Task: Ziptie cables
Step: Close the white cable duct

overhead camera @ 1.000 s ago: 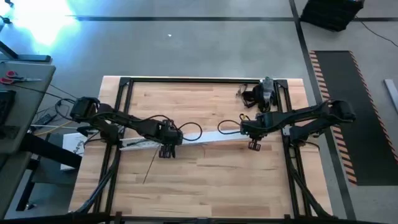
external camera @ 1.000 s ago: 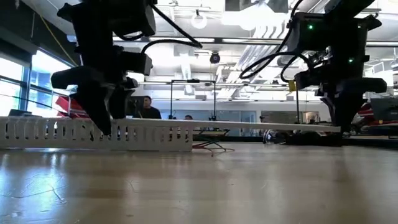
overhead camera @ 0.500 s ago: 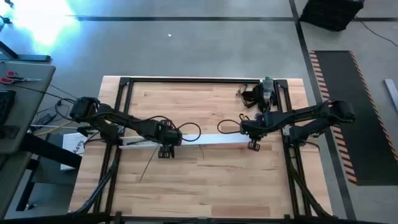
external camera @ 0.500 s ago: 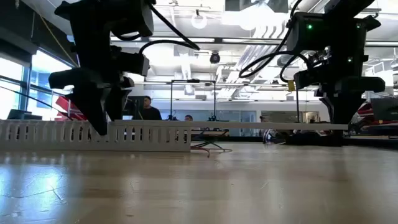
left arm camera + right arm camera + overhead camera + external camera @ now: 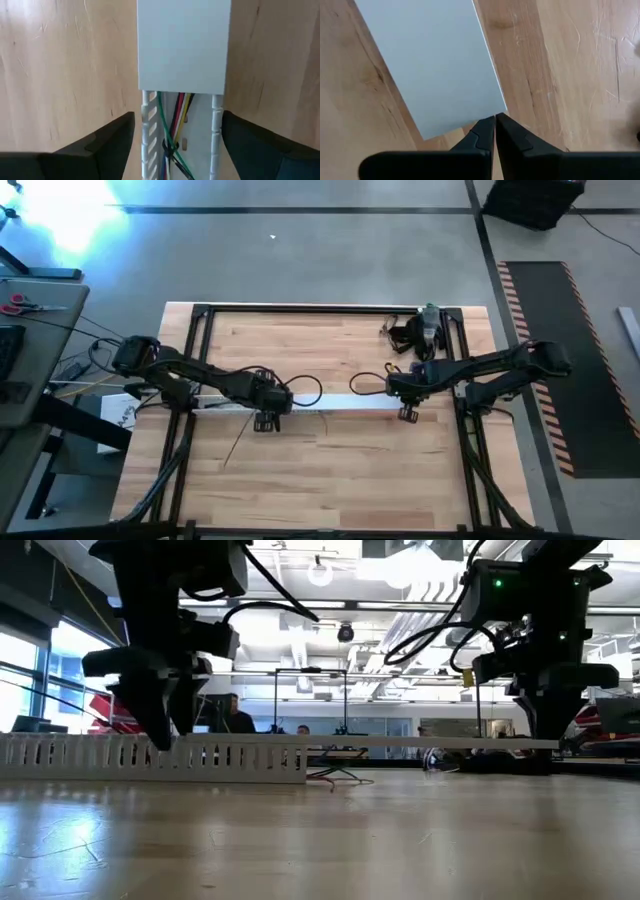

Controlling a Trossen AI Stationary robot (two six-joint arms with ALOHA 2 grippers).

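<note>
Straddling the long white slotted plastic channel point(image 5: 180, 135), the left gripper point(image 5: 177, 145) hangs with its dark fingers spread wide, released, near the middle of the pale wooden bench point(image 5: 330, 470). Thin green, red, yellow and dark cables point(image 5: 172, 125) lie inside that channel, running under the flat, smooth white cover strip point(image 5: 430, 65). The right gripper point(image 5: 495, 131) is clenched at the strip's corner.
</note>
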